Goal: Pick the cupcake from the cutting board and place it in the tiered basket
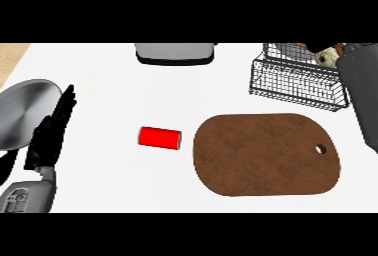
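Note:
The brown cutting board [266, 152] lies at centre right with nothing on it. The wire tiered basket [295, 82] stands at the back right. My right forearm [360, 95] runs up the right edge to the basket's top. There the cupcake [329, 56], pale and brown, shows just above the wire rim, beside the end of that arm. Only a dark bit of my right hand [316, 48] shows at the view's upper edge, so its grip is hidden. My left hand [50, 135] rests open at the left, fingers pointing up, holding nothing.
A red can [160, 137] lies on its side left of the board. A grey round pan [22, 112] sits at the far left behind my left hand. A grey appliance [175, 53] stands at the back centre. The counter's edge shows at the top left.

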Tool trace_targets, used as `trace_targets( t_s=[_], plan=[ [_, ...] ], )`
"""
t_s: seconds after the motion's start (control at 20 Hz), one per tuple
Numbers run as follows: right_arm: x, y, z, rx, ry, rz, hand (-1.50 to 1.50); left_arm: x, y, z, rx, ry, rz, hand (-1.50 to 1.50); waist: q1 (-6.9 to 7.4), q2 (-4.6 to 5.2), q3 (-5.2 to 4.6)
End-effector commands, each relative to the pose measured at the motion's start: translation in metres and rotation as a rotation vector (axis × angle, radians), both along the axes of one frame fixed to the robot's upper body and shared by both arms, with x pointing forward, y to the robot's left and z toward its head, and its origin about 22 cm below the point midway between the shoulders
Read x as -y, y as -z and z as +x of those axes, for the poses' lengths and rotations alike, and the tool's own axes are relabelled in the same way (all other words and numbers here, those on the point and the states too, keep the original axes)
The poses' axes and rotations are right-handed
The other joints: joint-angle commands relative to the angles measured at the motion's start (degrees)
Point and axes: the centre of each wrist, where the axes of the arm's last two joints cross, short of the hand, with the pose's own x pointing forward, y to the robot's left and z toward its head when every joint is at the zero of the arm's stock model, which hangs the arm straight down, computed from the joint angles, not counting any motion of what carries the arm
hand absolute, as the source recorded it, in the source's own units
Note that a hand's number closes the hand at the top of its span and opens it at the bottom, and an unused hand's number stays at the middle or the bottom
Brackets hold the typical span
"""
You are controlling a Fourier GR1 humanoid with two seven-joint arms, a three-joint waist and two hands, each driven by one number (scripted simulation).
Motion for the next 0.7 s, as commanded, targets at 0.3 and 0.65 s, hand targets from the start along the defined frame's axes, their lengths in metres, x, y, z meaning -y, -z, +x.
trace_targets(
  t_s=[0.3,0.65],
  plan=[
    [0.024,0.024,-0.009,0.225,0.033,0.199,-1.50,-0.007,-0.012,0.004,0.021,-0.008,-0.001,0.00,0.13,0.07,0.01],
    [0.037,-0.034,-0.021,0.402,0.075,0.189,-1.50,0.012,0.005,-0.002,-0.007,-0.003,-0.026,0.00,-0.72,-0.28,-0.04]
  ],
)
